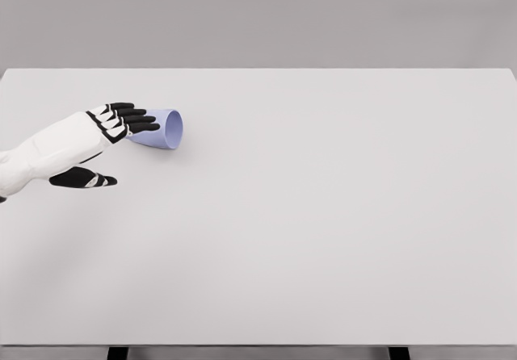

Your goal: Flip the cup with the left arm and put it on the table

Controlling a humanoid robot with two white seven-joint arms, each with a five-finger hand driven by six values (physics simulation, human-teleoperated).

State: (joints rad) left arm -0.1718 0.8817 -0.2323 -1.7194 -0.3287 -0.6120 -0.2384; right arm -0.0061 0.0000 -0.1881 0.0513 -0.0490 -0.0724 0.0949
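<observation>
We find the small lavender plastic cup lying sideways on the white table, far left; the left hand, fingers extended, seemingly touches it, not gripping

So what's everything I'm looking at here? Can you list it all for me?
cup: one, pale lilac-blue, lying on its side at the left of the table, open mouth facing right
table: one, white top filling most of the view; two dark legs show at the bottom edge
wall: plain grey, behind the table's far edge
left hand: one, white with black fingers, coming in from the left; fingers stretched out over the cup's closed end, thumb held apart below, not closed on the cup
right hand: not in view
</observation>
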